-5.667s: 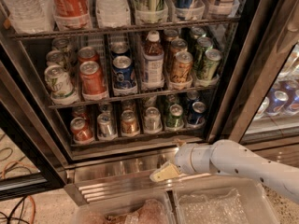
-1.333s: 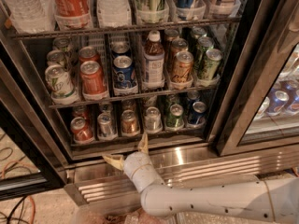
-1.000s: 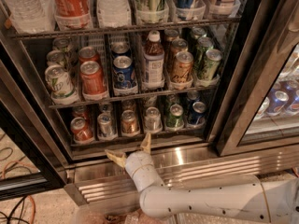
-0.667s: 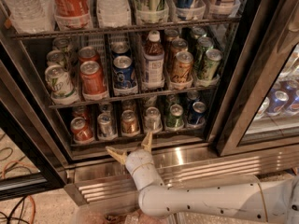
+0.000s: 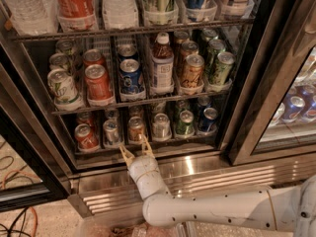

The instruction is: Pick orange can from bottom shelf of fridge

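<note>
Gripper [image 5: 137, 151] was at the front lip of the bottom shelf [image 5: 195, 136] of the fridge [image 5: 247, 83], fingers spread in a V, nothing betw. them. Orange can [image 5: 136, 129] stood in the front row, just beyond the fingertips, approx. in line w/ the gap. Long axis vertical, lid & pull tab up. Judged req.: straight advance inward, one finger per side. Neighbouring silver cans [image 5: 111, 131] stood close, so clearance looked tight.

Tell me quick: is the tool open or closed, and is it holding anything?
Tool: open, holding nothing, just in front of the orange can at the bottom shelf.
</note>
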Controlling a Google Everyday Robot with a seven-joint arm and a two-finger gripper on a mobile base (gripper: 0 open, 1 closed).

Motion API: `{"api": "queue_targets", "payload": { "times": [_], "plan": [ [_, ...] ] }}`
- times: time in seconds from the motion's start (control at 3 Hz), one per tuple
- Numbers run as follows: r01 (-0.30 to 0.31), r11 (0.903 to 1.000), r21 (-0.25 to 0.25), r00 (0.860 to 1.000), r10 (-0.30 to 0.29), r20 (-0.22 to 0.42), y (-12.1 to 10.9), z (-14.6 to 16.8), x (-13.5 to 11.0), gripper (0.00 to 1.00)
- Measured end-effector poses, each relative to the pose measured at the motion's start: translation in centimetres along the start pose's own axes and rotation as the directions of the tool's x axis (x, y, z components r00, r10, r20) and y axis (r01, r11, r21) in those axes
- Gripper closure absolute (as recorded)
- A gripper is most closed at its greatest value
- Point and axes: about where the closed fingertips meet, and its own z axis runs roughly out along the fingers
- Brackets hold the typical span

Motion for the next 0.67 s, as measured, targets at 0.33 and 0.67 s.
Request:
{"api": "queue_targets", "payload": {
  "times": [0.33, 0.67],
  "plan": [
    [0.007, 1.0, -0.004, 1.0, -0.007, 0.002, 0.18, 0.24, -0.2, 0.35],
    [0.004, 1.0, 0.007, 1.0, -0.004, 0.002, -0.09, 0.53, -0.35, 0.3]
  ]
}}
